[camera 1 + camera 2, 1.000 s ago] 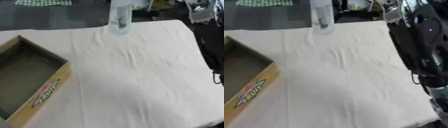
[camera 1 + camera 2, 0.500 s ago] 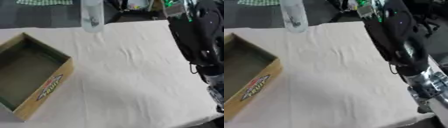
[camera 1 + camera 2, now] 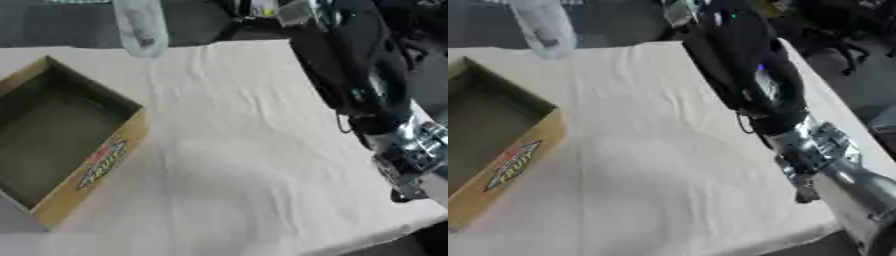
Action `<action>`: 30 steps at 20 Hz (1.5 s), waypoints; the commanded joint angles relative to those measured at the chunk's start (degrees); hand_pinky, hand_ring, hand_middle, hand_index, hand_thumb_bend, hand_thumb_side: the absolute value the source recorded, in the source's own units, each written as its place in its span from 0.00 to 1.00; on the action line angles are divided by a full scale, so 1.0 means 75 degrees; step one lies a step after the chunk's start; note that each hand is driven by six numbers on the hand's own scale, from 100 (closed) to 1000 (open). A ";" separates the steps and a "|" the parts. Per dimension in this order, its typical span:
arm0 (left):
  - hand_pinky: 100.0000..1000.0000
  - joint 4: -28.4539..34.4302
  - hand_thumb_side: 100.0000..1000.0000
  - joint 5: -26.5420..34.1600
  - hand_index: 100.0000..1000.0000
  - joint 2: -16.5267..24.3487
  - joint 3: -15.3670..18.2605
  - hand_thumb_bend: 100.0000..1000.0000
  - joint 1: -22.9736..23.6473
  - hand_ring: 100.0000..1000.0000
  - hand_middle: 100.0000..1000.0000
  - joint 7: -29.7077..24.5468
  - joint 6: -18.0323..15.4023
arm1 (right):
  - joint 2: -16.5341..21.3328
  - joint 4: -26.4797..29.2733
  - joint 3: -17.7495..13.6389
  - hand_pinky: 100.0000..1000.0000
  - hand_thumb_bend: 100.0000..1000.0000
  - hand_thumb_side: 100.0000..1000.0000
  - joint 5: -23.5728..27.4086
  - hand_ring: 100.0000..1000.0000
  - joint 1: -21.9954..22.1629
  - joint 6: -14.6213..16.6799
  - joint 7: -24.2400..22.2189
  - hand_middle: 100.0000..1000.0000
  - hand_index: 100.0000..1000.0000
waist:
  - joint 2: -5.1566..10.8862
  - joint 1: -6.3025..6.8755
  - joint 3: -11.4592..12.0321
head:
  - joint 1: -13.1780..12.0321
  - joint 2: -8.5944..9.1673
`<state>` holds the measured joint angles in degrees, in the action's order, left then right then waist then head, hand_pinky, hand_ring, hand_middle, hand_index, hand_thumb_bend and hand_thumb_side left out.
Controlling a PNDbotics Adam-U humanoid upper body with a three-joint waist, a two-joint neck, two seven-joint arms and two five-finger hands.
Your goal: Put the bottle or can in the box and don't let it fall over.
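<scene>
The box (image 3: 66,145) sits open-topped at the left of the tabletop (image 3: 254,165), its mouth facing up so something can go in from above. The bottle (image 3: 140,27) is held up beyond the box's far corner, apart from it, in my left hand. To the right of the box, well apart, my right arm (image 3: 754,80) stretches across; I cannot tell how its hand is set. My left hand is out of view.

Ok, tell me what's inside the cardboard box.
Nothing shows inside the cardboard box: only its bare dark floor and inner walls. The near wall hides a strip of floor behind it. The clear bottle is held up outside, at the table's far edge.
</scene>
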<state>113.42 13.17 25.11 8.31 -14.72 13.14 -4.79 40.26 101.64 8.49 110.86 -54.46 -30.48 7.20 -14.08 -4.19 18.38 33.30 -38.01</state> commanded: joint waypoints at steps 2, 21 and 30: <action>1.00 0.0156 0.80 0.0045 0.84 0.0097 0.0057 0.20 -0.0147 0.66 0.66 0.0042 -0.0010 | -0.0031 -0.0158 -0.0021 0.47 0.07 0.94 -0.0128 0.52 -0.0260 -0.0044 -0.0033 0.56 0.92 | 0.0134 -0.0027 0.0121 | 0.0283 -0.0052; 1.00 0.0156 0.81 0.0142 0.82 -0.0040 0.0205 0.21 -0.0515 0.67 0.65 0.0534 0.0076 | -0.0840 -0.1230 0.0236 0.46 0.13 0.96 0.0067 0.48 -0.0579 0.0208 0.0199 0.53 0.88 | -0.0237 -0.0251 0.0815 | 0.0912 0.0264; 1.00 0.0156 0.81 0.0144 0.81 -0.0089 0.0220 0.22 -0.0644 0.66 0.64 0.0758 0.0108 | -0.1120 -0.1821 0.0330 0.45 0.16 0.98 0.0160 0.46 -0.0382 -0.0072 0.0196 0.51 0.86 | -0.0398 -0.0271 0.0926 | 0.1043 0.0373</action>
<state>113.43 14.18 23.62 9.38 -18.85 18.39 -3.90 31.34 88.02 11.39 111.55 -56.37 -30.69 8.77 -18.01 -6.78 25.21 40.75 -36.08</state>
